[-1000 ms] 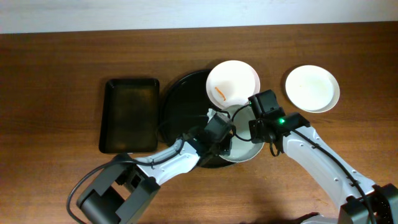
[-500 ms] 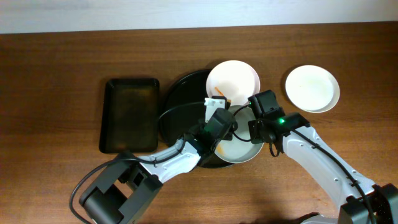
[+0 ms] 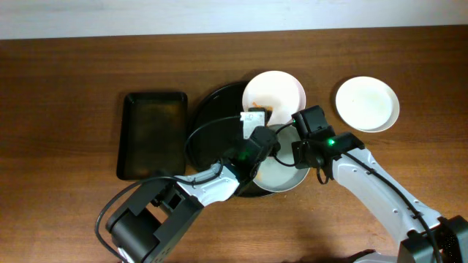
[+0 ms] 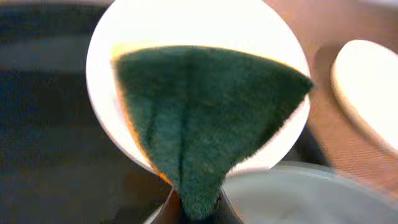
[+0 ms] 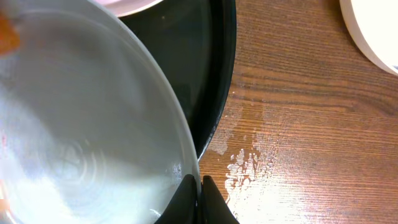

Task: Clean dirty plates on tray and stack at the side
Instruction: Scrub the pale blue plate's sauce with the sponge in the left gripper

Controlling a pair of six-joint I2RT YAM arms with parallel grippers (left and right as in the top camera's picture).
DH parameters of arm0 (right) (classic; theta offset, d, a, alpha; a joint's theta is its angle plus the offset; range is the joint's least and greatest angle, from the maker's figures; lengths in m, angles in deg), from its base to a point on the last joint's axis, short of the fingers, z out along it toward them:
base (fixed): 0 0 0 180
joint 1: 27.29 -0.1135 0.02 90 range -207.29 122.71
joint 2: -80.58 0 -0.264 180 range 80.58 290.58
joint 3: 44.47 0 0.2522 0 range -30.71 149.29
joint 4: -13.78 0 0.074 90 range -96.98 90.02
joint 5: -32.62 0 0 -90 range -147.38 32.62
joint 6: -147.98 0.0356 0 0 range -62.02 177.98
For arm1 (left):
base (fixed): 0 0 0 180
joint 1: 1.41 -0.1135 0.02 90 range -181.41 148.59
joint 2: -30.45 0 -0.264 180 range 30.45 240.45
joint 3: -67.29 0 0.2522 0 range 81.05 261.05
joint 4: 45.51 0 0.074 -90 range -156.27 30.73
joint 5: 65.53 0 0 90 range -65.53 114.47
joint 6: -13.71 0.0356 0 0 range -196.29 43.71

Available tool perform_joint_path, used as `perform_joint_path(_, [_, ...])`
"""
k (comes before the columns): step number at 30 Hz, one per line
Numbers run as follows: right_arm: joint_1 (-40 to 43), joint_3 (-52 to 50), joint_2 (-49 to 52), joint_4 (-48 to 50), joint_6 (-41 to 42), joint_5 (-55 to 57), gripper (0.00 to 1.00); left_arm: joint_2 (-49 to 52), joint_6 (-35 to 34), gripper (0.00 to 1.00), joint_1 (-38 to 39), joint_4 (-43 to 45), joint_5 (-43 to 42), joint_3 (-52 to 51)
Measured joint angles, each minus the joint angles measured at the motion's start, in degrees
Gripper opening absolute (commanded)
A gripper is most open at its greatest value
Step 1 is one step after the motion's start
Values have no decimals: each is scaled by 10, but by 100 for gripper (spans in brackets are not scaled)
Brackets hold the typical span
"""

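Two plates lie on the round black tray (image 3: 212, 124). The back plate (image 3: 281, 91) carries an orange smear, and the near plate (image 3: 281, 174) is tilted. My left gripper (image 3: 256, 134) is shut on a green sponge (image 3: 255, 117), which hangs over the back plate's near edge. In the left wrist view the sponge (image 4: 199, 118) covers most of that plate (image 4: 186, 25), pinched in the gripper (image 4: 199, 210). My right gripper (image 3: 301, 155) is shut on the near plate's right rim; its wrist view shows the gripper (image 5: 199, 198) clamping the plate (image 5: 81, 124). A third plate (image 3: 368, 104) sits on the table to the right.
A smaller rectangular black tray (image 3: 152, 135) lies left of the round one. Water drops (image 5: 249, 162) glisten on the wooden table (image 3: 66, 88) beside the round tray's rim (image 5: 214, 93). The two arms nearly touch over the near plate.
My left gripper has carried the sponge away from the near plate toward the back plate. The right gripper and the near plate have stayed put.
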Motion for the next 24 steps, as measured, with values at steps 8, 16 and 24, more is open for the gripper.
perform_joint_path(8, [0,0,0,0,0,0,4,27,0,0,-2,14,-1,0])
perform_joint_path(16, [0,0,0,1,8,0,4,46,0,0,0,-16,-12,3])
perform_joint_path(24, [0,0,0,0,8,-2,4,-2,12,0,0,-126,-21,7])
